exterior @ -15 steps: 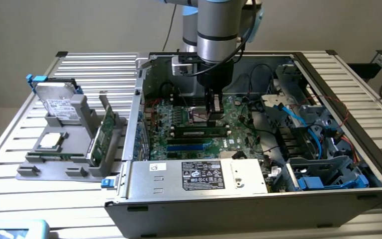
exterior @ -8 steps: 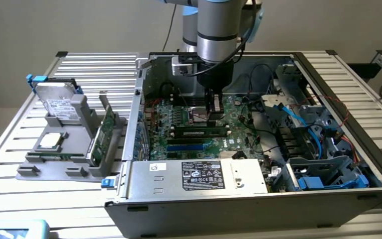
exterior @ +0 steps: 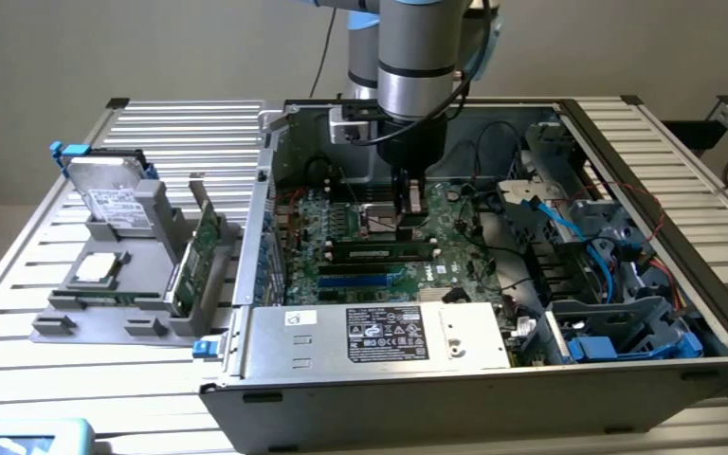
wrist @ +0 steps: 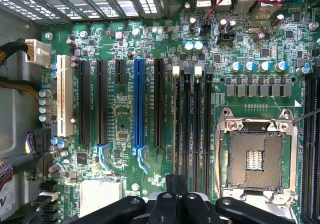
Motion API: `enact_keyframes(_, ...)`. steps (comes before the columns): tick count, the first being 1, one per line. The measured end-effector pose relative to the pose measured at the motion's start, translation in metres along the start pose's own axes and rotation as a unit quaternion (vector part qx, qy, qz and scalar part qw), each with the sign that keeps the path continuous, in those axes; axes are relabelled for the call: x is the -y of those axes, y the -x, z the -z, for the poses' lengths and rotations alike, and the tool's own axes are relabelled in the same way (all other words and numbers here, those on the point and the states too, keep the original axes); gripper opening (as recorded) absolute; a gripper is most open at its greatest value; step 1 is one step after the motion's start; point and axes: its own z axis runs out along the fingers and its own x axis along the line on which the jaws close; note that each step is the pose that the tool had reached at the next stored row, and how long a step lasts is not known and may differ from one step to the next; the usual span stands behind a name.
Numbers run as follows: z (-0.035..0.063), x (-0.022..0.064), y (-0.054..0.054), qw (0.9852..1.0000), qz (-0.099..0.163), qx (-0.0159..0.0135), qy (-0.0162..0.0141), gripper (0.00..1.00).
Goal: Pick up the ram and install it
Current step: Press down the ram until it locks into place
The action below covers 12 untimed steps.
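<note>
Claw: the black two-fingered claw is down inside the open grey metal computer case, fingers pinched right together, nothing seen between them.
Ram: the long, thin green ram stick with dark chips sits along the black memory slots on the green motherboard, just beside the claw's tip in the exterior view. Fully seated or not, can't tell.
Socket: open silver processor socket, right next to those slots.
Tabletop: ribbed aluminium tabletop carries the case and a grey parts holder.
</note>
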Motion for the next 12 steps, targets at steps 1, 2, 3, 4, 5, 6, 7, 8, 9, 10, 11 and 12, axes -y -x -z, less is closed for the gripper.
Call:
enact_keyframes(1,0.0,0.0013,0.0,1.0,0.0,-0.0001,0.0001,0.11)
enact_keyframes(2,-0.0001,0.0026,0.0,1.0,0.0,-0.0001,0.0002,0.11)
enact_keyframes(3,-0.0004,0.0036,-0.0001,1.0,0.0,0.0,0.0003,0.11)
enact_keyframes(4,-0.0007,0.0043,-0.0002,1.0,0.0,0.0,0.0005,0.11)
enact_keyframes(5,-0.0014,0.0049,-0.0002,1.0,-0.001,0.0001,0.0006,0.11)
enact_keyframes(6,-0.0022,0.0054,-0.0002,1.0,-0.001,0.0002,0.0007,0.11)
enact_keyframes(7,-0.0027,0.0056,-0.0002,1.0,-0.002,0.0002,0.0007,0.11)
enact_keyframes(8,-0.0027,0.0056,-0.0003,1.0,-0.002,0.0001,0.0008,0.11)
enact_keyframes(9,-0.0027,0.0056,-0.0004,1.0,-0.002,0.0001,0.0008,0.11)
enact_keyframes(10,-0.0027,0.0057,-0.0005,1.0,-0.002,0.0002,0.0008,0.11)
enact_keyframes(11,-0.0029,0.0059,-0.0005,1.0,-0.002,0.0009,0.0008,0.11)
enact_keyframes(12,-0.0032,0.0062,-0.0006,1.0,-0.002,0.003,0.0009,0.11)
